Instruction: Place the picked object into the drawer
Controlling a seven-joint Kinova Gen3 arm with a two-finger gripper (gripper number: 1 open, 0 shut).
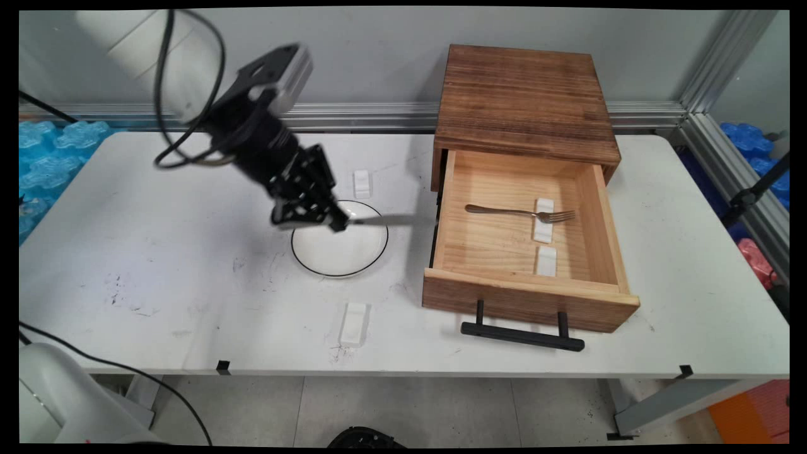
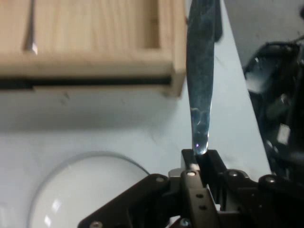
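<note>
My gripper hangs over the far edge of a white plate with a thin black rim and is shut on a metal table knife. The knife sticks out level to the right, toward the open wooden drawer. In the hand view the knife blade rises from between my fingertips, with the drawer's side wall ahead and the plate below left. A metal fork lies in the drawer across a small white rest.
The drawer belongs to a dark wooden cabinet at the back right; its black handle juts toward the table's front edge. A second white rest lies in the drawer. Two more white rests lie on the table, one behind the plate, one in front.
</note>
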